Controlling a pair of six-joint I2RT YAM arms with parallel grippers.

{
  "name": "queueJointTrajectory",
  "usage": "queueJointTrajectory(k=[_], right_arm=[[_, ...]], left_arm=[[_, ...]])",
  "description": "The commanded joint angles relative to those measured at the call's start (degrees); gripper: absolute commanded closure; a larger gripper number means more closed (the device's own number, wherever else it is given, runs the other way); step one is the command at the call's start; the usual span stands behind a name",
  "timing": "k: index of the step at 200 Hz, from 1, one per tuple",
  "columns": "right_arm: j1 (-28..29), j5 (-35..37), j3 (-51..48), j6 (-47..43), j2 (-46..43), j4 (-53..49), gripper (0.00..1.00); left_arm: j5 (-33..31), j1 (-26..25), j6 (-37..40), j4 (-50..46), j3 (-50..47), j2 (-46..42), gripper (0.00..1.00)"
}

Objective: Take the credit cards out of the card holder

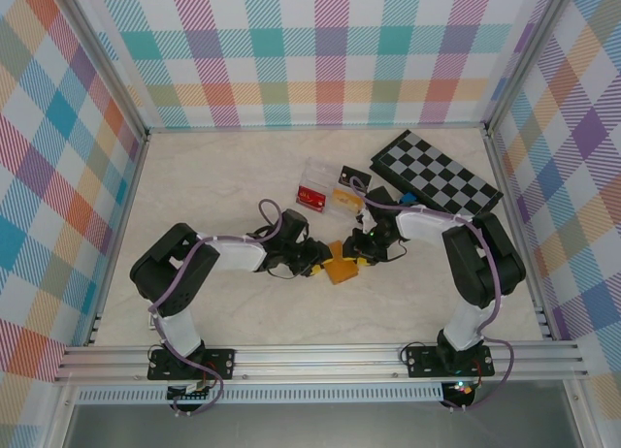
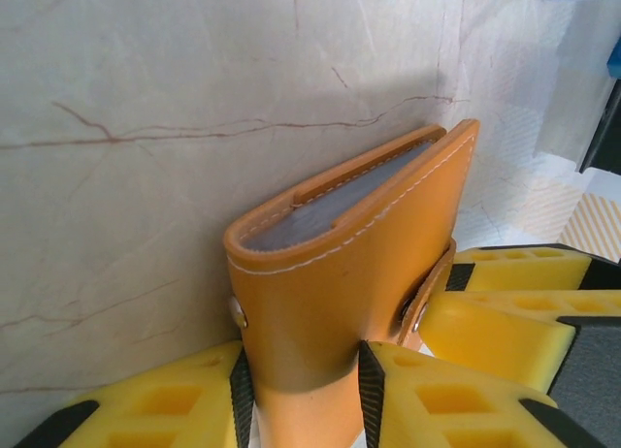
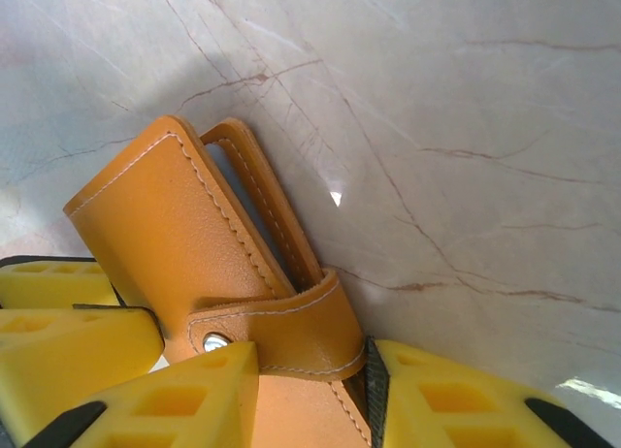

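Dead centre of the table (image 1: 223, 186) is where it's all happening, and it's a tight spot: the two arms come in from either side and meet nose to nose over the wallet (image 1: 342, 270), with the clear tray (image 1: 325, 188) just behind them and the chequered board (image 1: 437, 172) further back on the right. Plenty of bare tabletop to the left and toward the near rail (image 1: 320, 356) though, so there's room on those sides. The left gripper (image 1: 320, 261) is clamped on one end of the wallet, yellow fingers (image 2: 165, 404) pressed against both faces, and the right gripper (image 1: 360, 257) is pinching the end with the clasp tab (image 3: 291, 327), which is wrapped round the edge. The two sets of fingers sit just beside each other, nearly touching. The wallet stands tilted with its flaps slightly ajar, showing a sliver of grey-blue lining (image 2: 330, 201); can't tell if any cards are in there, or whether the wallet touches the table. The surface is pale marble-look with thin brown veins, boxed in by plaid walls (image 1: 320, 50) on three sides.
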Motion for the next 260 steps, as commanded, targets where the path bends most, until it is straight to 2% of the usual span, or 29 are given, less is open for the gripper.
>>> queueJointTrajectory(k=[1,33,54,94,132,172,208,228,243,260], right_arm=[[0.7,-6.2,-0.8,3.0,1.4,3.5,0.66],[0.7,-7.8,-3.3,7.4,0.3,9.2,0.66],[0.8,-7.2,-3.8,8.6,-0.6,10.0,0.65],[0.8,0.1,-3.6,7.5,-5.2,6.2,0.61],[1.2,6.1,-4.5,5.6,-11.0,5.4,0.51],[4.2,8.4,-1.6,2.3,-11.8,1.6,0.48],[5.4,10.2,-0.9,2.3,-10.8,1.6,0.56],[5.7,7.2,-0.7,1.3,-10.2,3.3,0.59],[5.8,3.0,0.1,0.5,-9.1,4.5,0.58],[6.0,1.6,1.5,-0.1,-7.7,3.9,0.57]], left_arm=[[1.7,-0.9,0.9,8.0,-1.3,-0.4,0.65],[3.3,-0.9,0.3,15.0,-3.2,-0.4,0.66],[4.2,-0.8,-0.7,17.3,-4.1,-0.3,0.73],[2.0,-0.8,2.4,13.8,-5.0,-2.9,0.89],[-0.7,-0.8,6.4,9.4,-4.9,-5.3,1.0],[-1.4,-0.8,7.7,4.3,-4.3,-9.0,1.0],[-1.8,-0.9,9.5,-0.4,-3.3,-11.3,1.0],[-3.3,-1.1,8.4,-2.1,-2.8,-11.7,1.0],[-3.2,-1.1,8.0,-1.9,-2.6,-11.7,1.0],[-3.3,-1.1,8.1,-1.9,-1.9,-12.0,1.0]])
